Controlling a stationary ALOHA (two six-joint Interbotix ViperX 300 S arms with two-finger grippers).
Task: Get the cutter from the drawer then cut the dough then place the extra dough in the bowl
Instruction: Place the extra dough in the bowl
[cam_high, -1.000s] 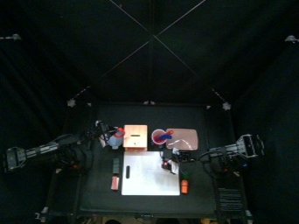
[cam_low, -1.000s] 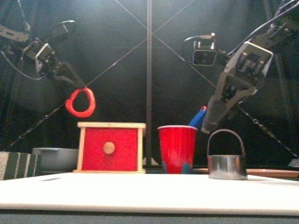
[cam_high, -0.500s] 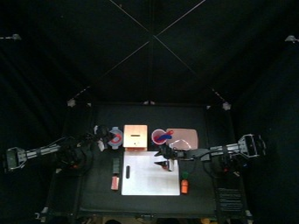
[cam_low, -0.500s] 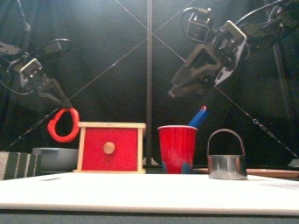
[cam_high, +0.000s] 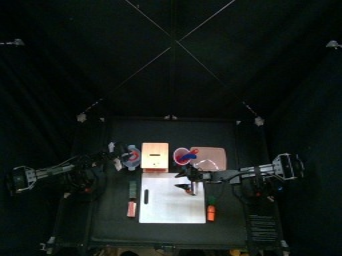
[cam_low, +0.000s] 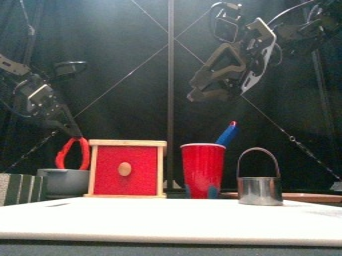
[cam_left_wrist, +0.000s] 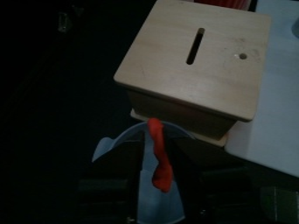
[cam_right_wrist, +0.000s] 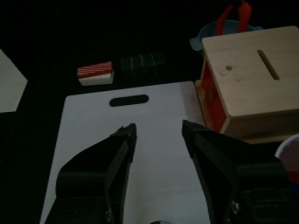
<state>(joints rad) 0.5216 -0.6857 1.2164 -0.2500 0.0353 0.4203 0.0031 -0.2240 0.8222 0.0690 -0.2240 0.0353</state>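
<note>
Far left, the left claw (cam_low: 59, 128) is pinching the top of the red dough ring (cam_low: 67, 153). The ring hangs straight below the fingers, with its lower end down at the rim of the blue-grey bowl (cam_low: 60, 182); whether it touches is hard to tell. Just beside that stands the wooden box (cam_low: 127, 168), red drawer front facing us. Next come the red cup (cam_low: 203, 170) with a blue knife (cam_low: 226, 131), then the cutter (cam_low: 259, 188) upright on the white board, handle up. High above it, well apart, the right claw (cam_low: 203, 92) hovers empty, jaws spread, over the white board (cam_right_wrist: 82, 131).
</note>
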